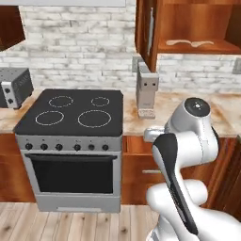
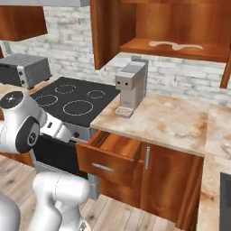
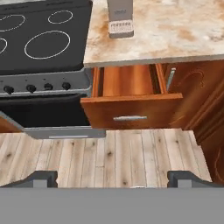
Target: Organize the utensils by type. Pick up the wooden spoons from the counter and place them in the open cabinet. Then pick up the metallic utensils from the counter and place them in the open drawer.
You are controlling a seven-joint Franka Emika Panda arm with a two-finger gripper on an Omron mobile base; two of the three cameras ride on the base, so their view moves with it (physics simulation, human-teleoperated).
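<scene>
From the left: the stove [image 3: 41, 39] sits beside the open drawer [image 3: 131, 98], whose front juts well out under the counter [image 3: 175, 35]. The gripper [image 3: 112, 177] hangs high over the floor in front of that drawer, jaws spread wide, holding nothing. Two wooden spoons [image 2: 176, 45] already lie in the open cabinet [image 2: 135, 18] up right. No metal utensils can be made out on the counter, so a search swing could clip the coffee machine [image 2: 131, 85] or knock the drawer front
</scene>
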